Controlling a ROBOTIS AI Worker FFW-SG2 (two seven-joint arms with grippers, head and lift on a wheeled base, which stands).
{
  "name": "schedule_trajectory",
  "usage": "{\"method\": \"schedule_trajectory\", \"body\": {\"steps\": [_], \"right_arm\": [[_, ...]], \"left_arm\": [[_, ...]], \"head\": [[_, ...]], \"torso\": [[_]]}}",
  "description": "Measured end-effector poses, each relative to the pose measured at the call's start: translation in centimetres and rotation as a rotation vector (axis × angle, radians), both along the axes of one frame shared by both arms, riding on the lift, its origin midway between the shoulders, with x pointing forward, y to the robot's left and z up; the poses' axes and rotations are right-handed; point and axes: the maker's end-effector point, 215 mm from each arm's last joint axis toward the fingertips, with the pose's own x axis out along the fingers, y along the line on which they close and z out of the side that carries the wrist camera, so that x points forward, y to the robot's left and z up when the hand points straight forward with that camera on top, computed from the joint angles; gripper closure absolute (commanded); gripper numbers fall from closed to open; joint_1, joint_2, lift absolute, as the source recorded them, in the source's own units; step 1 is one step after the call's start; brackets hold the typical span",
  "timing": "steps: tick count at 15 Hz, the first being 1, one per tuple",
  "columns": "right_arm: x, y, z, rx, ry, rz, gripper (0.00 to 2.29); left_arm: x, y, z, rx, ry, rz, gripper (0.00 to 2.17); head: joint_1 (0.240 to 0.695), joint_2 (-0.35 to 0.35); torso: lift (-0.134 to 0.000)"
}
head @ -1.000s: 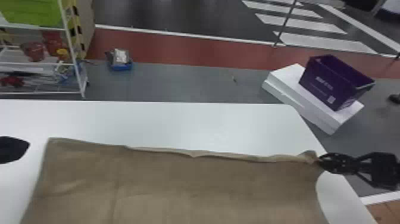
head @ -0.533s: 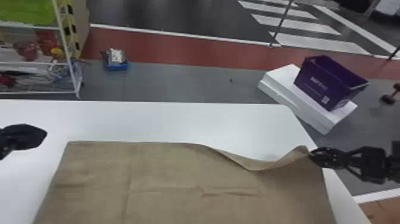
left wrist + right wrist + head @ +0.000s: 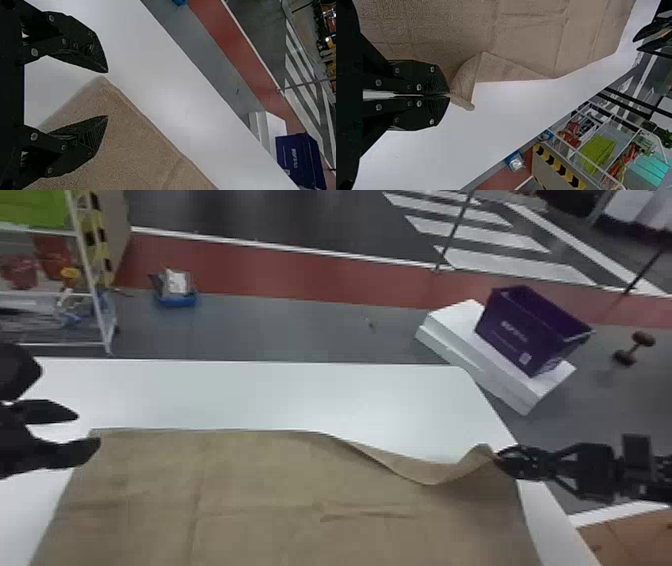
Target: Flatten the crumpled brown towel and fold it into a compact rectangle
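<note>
While the white table (image 3: 240,395) spans the head view from left to right of centre, the towel (image 3: 270,475) covers its lower part: spread mostly flat, creases at lower centre, upper edge waving and lifting toward the right. Rack (image 3: 86,265) at upper left. Upper right: white slab (image 3: 492,372), purple bin (image 3: 515,335) on top. Left gripper (image 3: 89,428), left edge of frame: fingers well parted, nothing gripped, a towel corner near the tips. Right gripper (image 3: 497,460), lower right: fingers pressed together, towel corner pinched at the tips. Blue tray (image 3: 177,300), upper left; dumbbell (image 3: 634,349), far right.
</note>
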Motion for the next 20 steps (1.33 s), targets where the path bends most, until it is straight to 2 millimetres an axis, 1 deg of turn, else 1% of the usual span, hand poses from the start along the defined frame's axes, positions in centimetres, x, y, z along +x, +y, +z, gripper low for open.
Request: {"method": "schedule_trajectory", "body": {"steps": [3,6,8,9,12,17,18,19,20], "right_arm": [[-0.1,0.2,-0.3,0.002,0.004,0.004,1.10],[-0.3,0.3,-0.5,0.002,0.010,0.005,1.10],[-0.4,0.2,-0.6,0.002,0.012,0.005,1.10],[-0.5,0.2,-0.6,0.001,0.013,0.005,1.10],[-0.6,0.3,-0.6,0.000,0.010,0.010,1.10],[-0.6,0.3,-0.6,-0.001,0.011,0.011,1.10],[-0.6,0.3,-0.6,-0.001,0.010,0.011,1.10],[-0.6,0.3,-0.6,-0.001,0.010,0.010,1.10],[-0.6,0.3,-0.6,-0.001,0.010,0.010,1.10]], "left_arm": [[1.2,-2.0,-1.4,0.044,0.038,-0.043,0.57],[2.8,-2.8,-2.1,0.052,0.074,-0.050,0.58],[3.6,-2.6,-2.5,0.063,0.098,-0.040,0.58],[4.0,-2.4,-2.8,0.072,0.110,-0.036,0.64],[4.3,-1.9,-3.7,0.090,0.151,-0.032,0.66],[4.5,-1.4,-4.5,0.092,0.211,-0.019,0.67],[4.4,-1.3,-4.6,0.093,0.221,-0.020,0.82],[4.4,-1.2,-4.8,0.094,0.232,-0.018,1.02],[4.3,-1.1,-5.0,0.095,0.243,-0.015,1.08]], "head": [[0.695,-0.350],[0.695,-0.350],[0.695,-0.350],[0.695,-0.350],[0.695,-0.346],[0.695,-0.337],[0.695,-0.337],[0.695,-0.337],[0.695,-0.336]], "torso": [[-0.124],[-0.124],[-0.124],[-0.124],[-0.124],[-0.124],[-0.124],[-0.124],[-0.124]]}}
